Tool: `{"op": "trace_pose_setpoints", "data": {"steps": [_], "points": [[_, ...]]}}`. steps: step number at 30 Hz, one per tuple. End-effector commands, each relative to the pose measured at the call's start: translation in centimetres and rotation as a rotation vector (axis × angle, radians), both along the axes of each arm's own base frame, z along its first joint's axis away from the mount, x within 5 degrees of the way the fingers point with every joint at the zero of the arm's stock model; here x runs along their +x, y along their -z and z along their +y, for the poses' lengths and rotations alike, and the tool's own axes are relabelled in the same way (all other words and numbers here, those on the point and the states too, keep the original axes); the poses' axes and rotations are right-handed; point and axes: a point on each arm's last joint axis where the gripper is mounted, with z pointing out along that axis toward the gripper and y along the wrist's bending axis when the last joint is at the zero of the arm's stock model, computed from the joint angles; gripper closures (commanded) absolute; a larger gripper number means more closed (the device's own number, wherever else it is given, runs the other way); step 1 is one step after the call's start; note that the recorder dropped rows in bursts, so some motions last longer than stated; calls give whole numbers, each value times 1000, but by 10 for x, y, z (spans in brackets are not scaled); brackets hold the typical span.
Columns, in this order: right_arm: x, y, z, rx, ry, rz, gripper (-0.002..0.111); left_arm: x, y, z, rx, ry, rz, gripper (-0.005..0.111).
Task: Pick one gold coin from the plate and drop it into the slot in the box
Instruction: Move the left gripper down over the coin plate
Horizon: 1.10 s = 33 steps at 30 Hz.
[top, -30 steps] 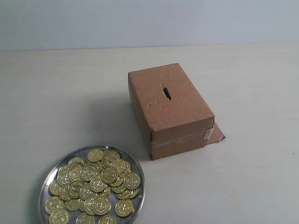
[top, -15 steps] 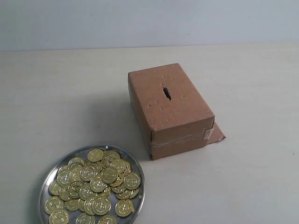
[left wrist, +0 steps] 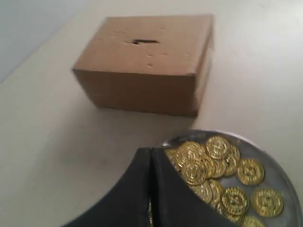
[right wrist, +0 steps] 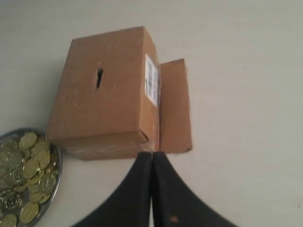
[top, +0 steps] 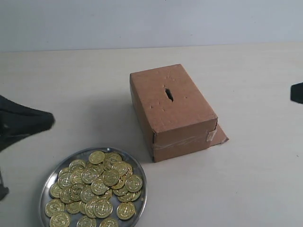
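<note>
1. Both grippers have come into the exterior view since half a second ago, when no arm showed over the table (top: 71, 85). The left gripper (top: 28, 122) juts in from the left edge. Only a sliver of the right gripper (top: 297, 92) shows at the right edge. Nothing else has shifted.
2. Left gripper: the fingers are pressed together with nothing between them. In its wrist view the tips point at the edge of the plate (top: 141, 198); their height above it cannot be told. You have it here, I judge, because it is the arm nearer the coins. It must spread its fingers before it can take one.
3. Right gripper: the fingers are likewise pressed together and empty. Its wrist view places it off the box (top: 175, 113) by the protruding flap (top: 218, 136), well apart from the coins. I judge it to be standing by.
4. Gold coins (top: 97, 189): they lie heaped and overlapping in the plate, and none has been lifted. The plate sits near the box's front corner, apart from it.
5. Slot (top: 168, 94): it is cut in the box's top face and nothing obstructs it. A coin will need to go in edge-on, aligned with the slit.
6. Assessment: this is the approach stage only. Because the coins overlap, you risk lifting two.
</note>
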Motion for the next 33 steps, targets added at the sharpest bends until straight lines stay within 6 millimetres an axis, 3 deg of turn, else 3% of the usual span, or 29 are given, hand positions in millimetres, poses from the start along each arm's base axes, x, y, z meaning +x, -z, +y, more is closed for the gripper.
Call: {"op": "trace_pose_setpoints", "data": {"steps": [1, 2, 8, 15, 26, 33], "points": [[27, 25, 15, -30, -135, 120, 108, 15, 34, -43, 316, 491, -164, 107], [32, 33, 22, -37, -171, 163, 108, 17, 50, -55, 400, 628, -199, 107], [34, 34, 36, -54, -256, 171, 108, 39, 96, -66, 646, 759, -209, 107], [33, 30, 36, -49, -257, 155, 108, 49, 109, -72, 735, 900, -194, 107], [32, 29, 37, -31, -258, 162, 108, 38, 110, -106, 841, 1191, -257, 107], [32, 29, 37, -30, -259, 163, 108, 39, 126, -103, 938, 1259, -198, 107]]}}
